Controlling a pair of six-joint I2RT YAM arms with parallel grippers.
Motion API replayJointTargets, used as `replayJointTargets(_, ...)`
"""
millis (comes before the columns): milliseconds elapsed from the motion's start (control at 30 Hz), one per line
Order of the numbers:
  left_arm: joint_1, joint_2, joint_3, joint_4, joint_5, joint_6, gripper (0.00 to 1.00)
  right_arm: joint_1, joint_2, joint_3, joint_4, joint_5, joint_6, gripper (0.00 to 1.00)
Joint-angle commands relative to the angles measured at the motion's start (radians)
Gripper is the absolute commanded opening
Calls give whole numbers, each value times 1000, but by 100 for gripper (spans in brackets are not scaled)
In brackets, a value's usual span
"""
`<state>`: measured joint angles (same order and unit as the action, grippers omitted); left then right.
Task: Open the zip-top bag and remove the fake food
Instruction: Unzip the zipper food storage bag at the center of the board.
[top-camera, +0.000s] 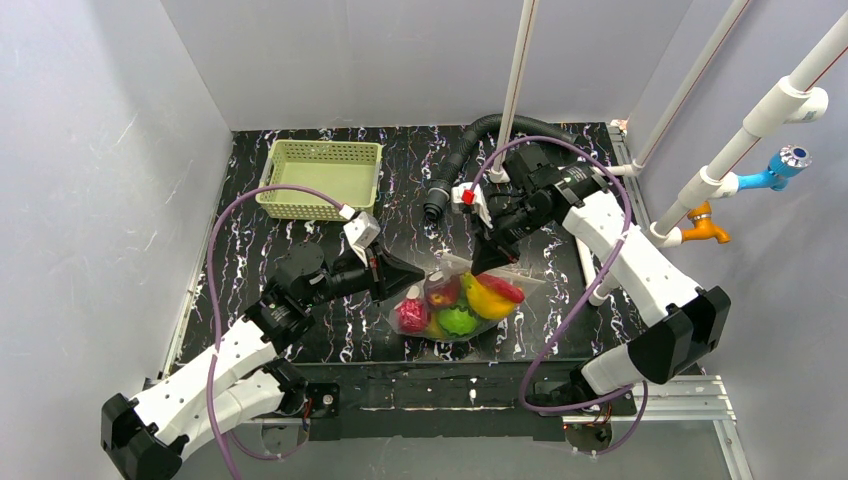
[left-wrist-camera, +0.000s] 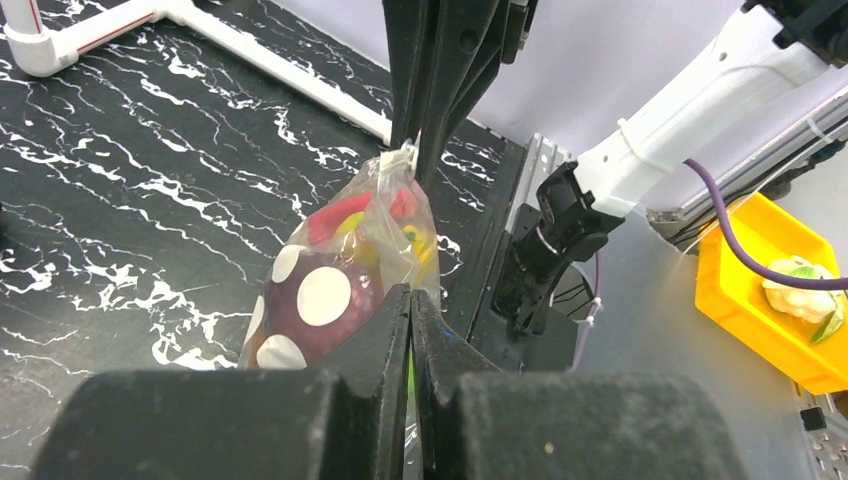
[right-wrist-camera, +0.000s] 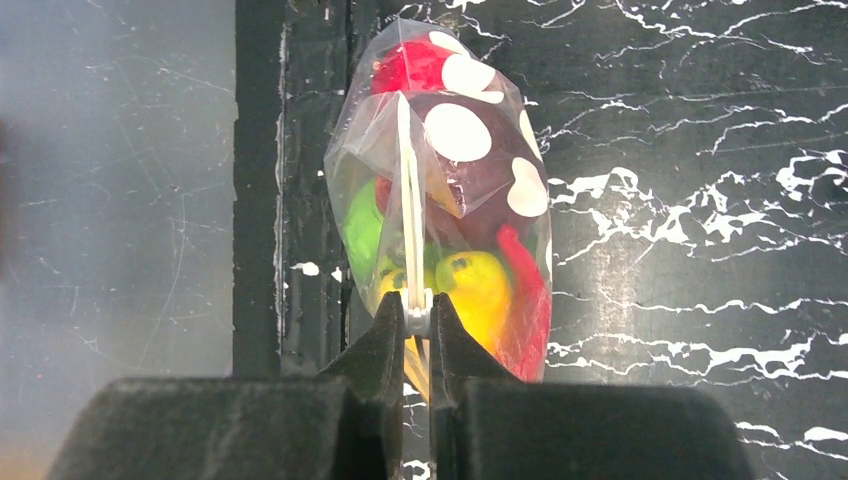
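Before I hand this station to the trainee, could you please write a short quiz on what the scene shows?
1. True or false: the fake food is inside the zip-top bag.
2. What is the right end effector pinching? A. the bag's zip strip B. a spoon C. nothing
3. Fill in: the green basket stands on the ___ arm's side of the table view (left or right).
Key: 1 true; 2 A; 3 left.
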<state>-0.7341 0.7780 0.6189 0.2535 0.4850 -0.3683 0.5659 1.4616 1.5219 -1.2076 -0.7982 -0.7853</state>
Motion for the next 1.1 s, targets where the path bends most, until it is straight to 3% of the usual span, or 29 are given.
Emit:
replayJointTargets(0,7,-9,34,-43,-32,49,0,-9,-46,30,-17,42,-5,1)
replayJointTargets(800,17,-79,4,-195,-189,131,0,-85,-92,-39,5,121,-9,1)
replayJointTargets(967,16,-77,-6,-139,-173,105,1,-91,-93,-39,-8,98,-13,1)
replayJointTargets(1067,16,-14,-20,28,-62,46,46,-90,-68,-8,-39,38,-25,1)
